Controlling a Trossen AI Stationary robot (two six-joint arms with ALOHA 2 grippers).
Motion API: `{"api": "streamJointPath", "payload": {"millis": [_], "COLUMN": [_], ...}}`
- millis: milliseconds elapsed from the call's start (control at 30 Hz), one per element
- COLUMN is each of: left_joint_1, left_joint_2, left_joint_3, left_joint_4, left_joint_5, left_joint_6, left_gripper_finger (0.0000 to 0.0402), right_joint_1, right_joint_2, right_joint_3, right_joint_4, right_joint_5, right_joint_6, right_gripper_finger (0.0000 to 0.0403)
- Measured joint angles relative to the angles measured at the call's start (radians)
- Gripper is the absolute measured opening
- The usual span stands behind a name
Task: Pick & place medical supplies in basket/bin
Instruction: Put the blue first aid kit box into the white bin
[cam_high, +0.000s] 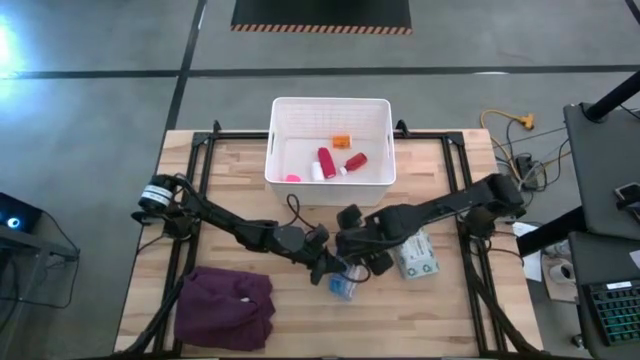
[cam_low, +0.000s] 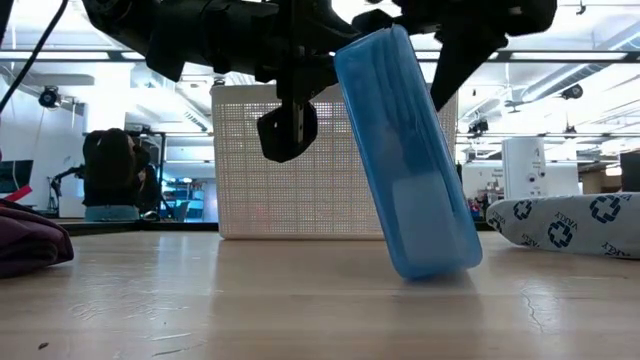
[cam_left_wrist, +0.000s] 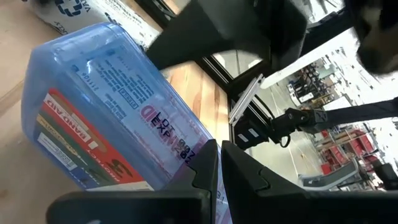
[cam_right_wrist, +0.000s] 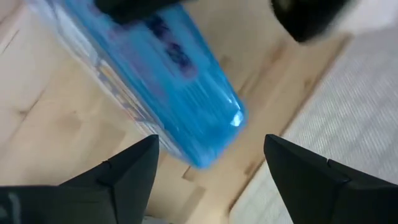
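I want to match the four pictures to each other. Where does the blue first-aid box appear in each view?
High view: blue first-aid box at lower centre, between both arms' ends.
Low view: centre, tilted, one end on the table.
Left wrist view: fills the left half.
Right wrist view: upper left, beyond the open right fingers.
Shared landmark: the patterned packet, to the box's right in the high and low views.

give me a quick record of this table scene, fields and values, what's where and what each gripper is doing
blue box: tilted, lower end on the table, near the front middle
left gripper: shut, at the blue box's edge; grip not clear
right gripper: open, just above the box, not touching it
white basket: at the table's far edge, holds red bottles and small orange and pink items
patterned packet: flat on the table, right of the box
maroon cloth: front left corner
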Motion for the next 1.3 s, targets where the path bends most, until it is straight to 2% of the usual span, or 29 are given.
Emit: {"api": "streamJointPath", "payload": {"millis": [167, 400, 767, 1033, 1200, 1300], "left_joint_1": [-0.001, -0.002, -0.003, -0.016, -0.014, -0.013], "left_joint_2": [0.0, -0.001, -0.001, -0.001, 0.013, 0.005], "left_joint_3": [-0.004, -0.01, -0.014, -0.016, -0.022, -0.018], "left_joint_4": [0.001, 0.002, -0.006, -0.009, -0.066, -0.037], "left_joint_5": [0.002, -0.02, -0.053, -0.091, -0.127, -0.133], "left_joint_6": [0.0, 0.004, 0.007, -0.003, 0.003, -0.005], "left_gripper_finger": [0.0008, 0.0008, 0.0008, 0.0008, 0.0008, 0.0008], "right_joint_1": [-0.005, -0.005, -0.013, -0.027, -0.028, -0.026], "right_joint_2": [0.055, 0.064, 0.068, 0.066, 0.079, 0.065], "right_joint_3": [0.065, 0.072, 0.065, 0.038, 0.018, -0.008], "right_joint_4": [0.002, 0.014, 0.097, 0.139, 0.139, 0.117], "right_joint_5": [-0.013, -0.137, -0.165, -0.23, -0.255, -0.254], "right_joint_6": [-0.109, -0.259, -0.294, -0.312, -0.289, -0.25], "right_gripper_finger": [0.0295, 0.0307, 0.0311, 0.0304, 0.0298, 0.0294]}}
